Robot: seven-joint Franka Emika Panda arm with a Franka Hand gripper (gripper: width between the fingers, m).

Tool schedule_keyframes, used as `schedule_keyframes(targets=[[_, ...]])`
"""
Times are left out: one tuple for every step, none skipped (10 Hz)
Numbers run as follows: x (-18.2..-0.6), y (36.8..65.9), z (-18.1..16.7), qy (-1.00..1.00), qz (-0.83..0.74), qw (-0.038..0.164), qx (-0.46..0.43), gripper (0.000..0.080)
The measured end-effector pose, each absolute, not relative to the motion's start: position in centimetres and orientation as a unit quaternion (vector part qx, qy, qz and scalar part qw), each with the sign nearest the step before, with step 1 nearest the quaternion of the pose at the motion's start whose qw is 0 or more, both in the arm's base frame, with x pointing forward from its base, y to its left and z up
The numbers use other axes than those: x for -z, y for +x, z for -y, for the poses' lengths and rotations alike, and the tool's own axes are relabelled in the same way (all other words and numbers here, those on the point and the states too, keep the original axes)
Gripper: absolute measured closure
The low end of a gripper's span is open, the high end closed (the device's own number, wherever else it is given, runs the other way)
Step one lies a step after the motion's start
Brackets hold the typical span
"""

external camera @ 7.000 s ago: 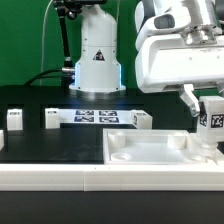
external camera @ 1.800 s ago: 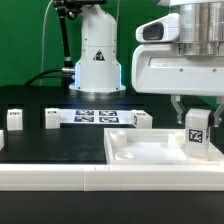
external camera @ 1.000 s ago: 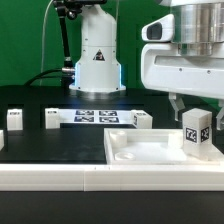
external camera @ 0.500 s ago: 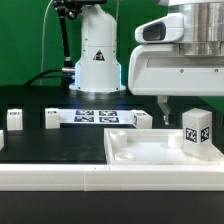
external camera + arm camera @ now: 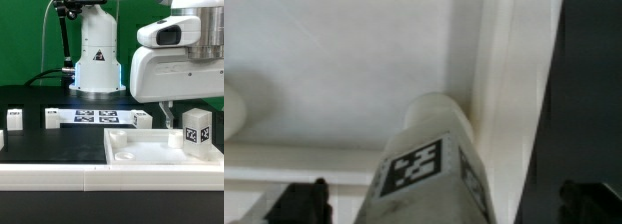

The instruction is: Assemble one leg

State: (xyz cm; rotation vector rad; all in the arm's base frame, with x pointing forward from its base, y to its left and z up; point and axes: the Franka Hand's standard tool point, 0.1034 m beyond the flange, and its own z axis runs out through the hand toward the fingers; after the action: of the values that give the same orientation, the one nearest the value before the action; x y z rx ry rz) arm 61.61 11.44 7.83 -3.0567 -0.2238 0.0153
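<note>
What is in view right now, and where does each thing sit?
leg: one, white with a black-and-white tag, standing on the panel near its end at the exterior view's right.
panel: one, white, front of the table.
small blocks: at least three, white, in a row with the marker board.
marker board: one, white with black tags, flat at mid-table.
table: one, black.
arm base: one, white, at the back.
gripper: one, open, fingers either side of the leg.

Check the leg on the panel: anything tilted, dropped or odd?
Nothing stands out. The leg stands upright on the white panel, toward the exterior view's right; the claw is open, not touching it.
</note>
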Motion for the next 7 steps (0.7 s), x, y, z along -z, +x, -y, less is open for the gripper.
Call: schedule_keyframes(targets=[[-7.83, 61.62, -11.39, -0.995, 0.089, 0.038, -0.004, 0.0151], [-7.82, 61.63, -11.34, -0.992, 0.120, 0.039, -0.003, 0.0151], [-7.82, 61.62, -11.37, -0.993, 0.113, 0.039, -0.003, 0.0279], [-7.82, 61.62, -11.36, -0.993, 0.113, 0.039, -0.003, 0.0415], [-7.82, 61.62, -11.36, -0.993, 0.110, 0.039, -0.004, 0.0415], [-7.82, 61.62, -11.37, -0.994, 0.097, 0.039, -0.004, 0.0509], [-7.82, 61.63, -11.37, -0.996, 0.081, 0.039, -0.005, 0.0509]])
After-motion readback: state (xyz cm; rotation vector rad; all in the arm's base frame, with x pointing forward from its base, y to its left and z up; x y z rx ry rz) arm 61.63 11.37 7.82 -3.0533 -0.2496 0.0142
